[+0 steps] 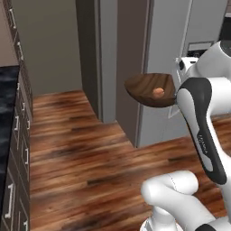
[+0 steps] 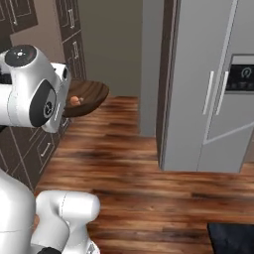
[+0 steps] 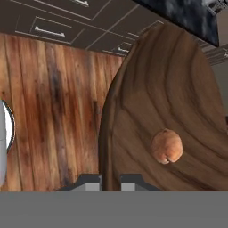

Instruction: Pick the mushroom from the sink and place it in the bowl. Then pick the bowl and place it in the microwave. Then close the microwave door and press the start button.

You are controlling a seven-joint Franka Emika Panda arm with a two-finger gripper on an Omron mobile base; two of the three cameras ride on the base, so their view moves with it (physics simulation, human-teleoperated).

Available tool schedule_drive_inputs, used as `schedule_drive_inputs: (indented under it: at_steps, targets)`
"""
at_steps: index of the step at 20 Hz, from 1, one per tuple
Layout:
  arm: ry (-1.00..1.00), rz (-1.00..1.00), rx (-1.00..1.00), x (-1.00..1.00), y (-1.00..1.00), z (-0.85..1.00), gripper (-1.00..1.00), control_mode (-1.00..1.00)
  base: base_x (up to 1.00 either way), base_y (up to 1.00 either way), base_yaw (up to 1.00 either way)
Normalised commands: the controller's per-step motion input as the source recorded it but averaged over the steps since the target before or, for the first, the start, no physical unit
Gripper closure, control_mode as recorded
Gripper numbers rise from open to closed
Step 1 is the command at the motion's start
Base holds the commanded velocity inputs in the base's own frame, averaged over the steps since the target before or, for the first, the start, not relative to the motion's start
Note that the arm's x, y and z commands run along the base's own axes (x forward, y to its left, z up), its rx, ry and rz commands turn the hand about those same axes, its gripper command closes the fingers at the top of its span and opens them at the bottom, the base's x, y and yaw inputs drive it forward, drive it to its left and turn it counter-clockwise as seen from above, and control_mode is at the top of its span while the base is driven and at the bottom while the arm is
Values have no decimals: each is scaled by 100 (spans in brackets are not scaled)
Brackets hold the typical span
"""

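We see hand [image 3: 110, 179] clamped on bowl [image 3: 169, 111] rim, mushroom [image 3: 166, 146] inside; right base view adds grey fridge [image 2: 208, 89] beside.

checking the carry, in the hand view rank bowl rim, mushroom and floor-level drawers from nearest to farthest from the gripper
1. bowl: its rim sits right between the fingertips of the gripper, at the bottom of the view.
2. mushroom: inside the bowl, a little up and to the right of the fingertips.
3. drawers: dark fronts along the top edge, beyond the wood floor.
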Motion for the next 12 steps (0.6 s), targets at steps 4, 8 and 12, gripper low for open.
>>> schedule_drive_inputs:
  at_steps: [4, 8, 12]
  targets:
    - [0, 0, 0, 0, 0, 0, 100, 100, 96, -2, -32]
    - [0, 0, 0, 0, 0, 0, 100, 100, 86, -15, -56]
    - [0, 0, 0, 0, 0, 0, 100, 100, 66, -12, -69]
